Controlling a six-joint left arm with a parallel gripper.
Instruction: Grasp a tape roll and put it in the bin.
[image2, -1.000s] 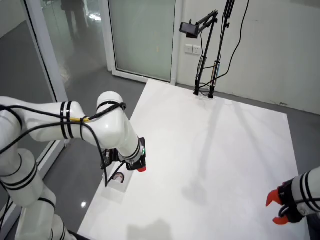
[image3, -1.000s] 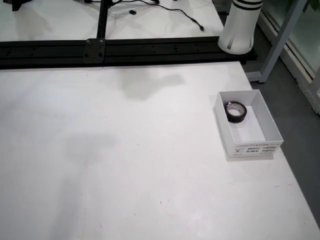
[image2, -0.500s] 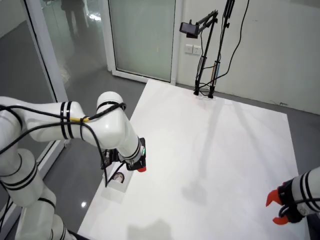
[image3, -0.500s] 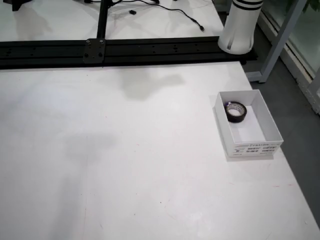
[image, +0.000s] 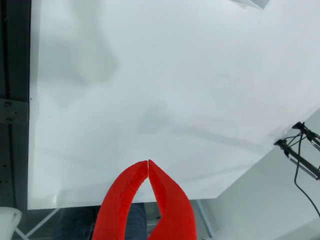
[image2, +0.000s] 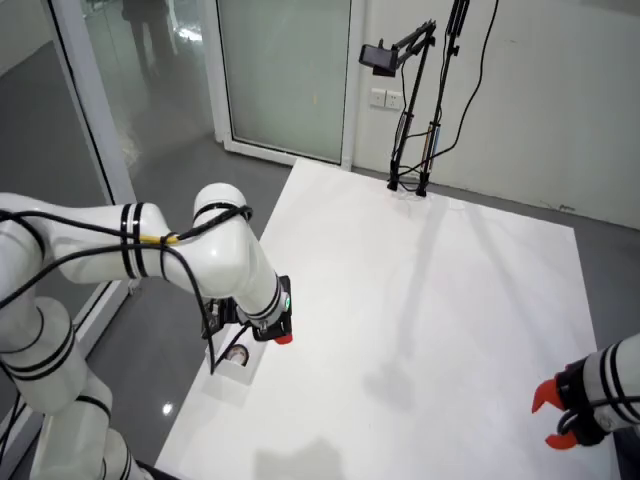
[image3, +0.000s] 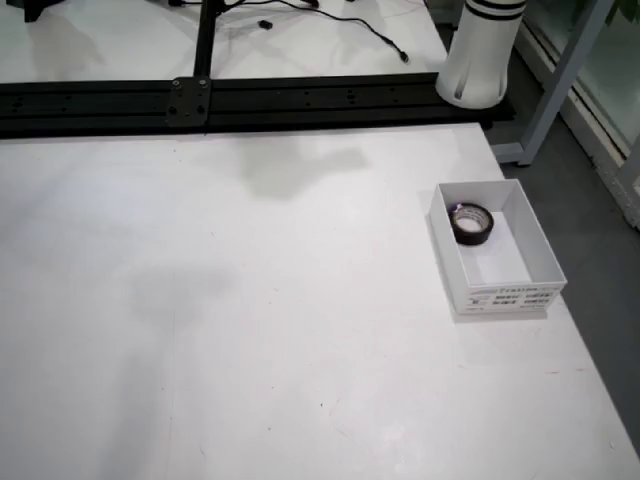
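Note:
A black tape roll (image3: 472, 224) lies flat inside the white open bin (image3: 535, 245) near the table's right edge in the view from above; no gripper shows there. In the view from the side, the white working arm hangs over the table's left edge, its red gripper (image2: 283, 337) just above and beside the bin (image2: 236, 360). In the view that rides on the gripper, the two red fingers (image: 170, 200) meet at their tips over bare white table, so the gripper (image: 148, 161) is shut with nothing in it.
A black rail (image3: 300, 95) runs along the table's far side in the view from above. A camera stand (image2: 410, 150) rises at the far table edge in the side view. A second arm's red gripper (image2: 550, 415) sits at the lower right.

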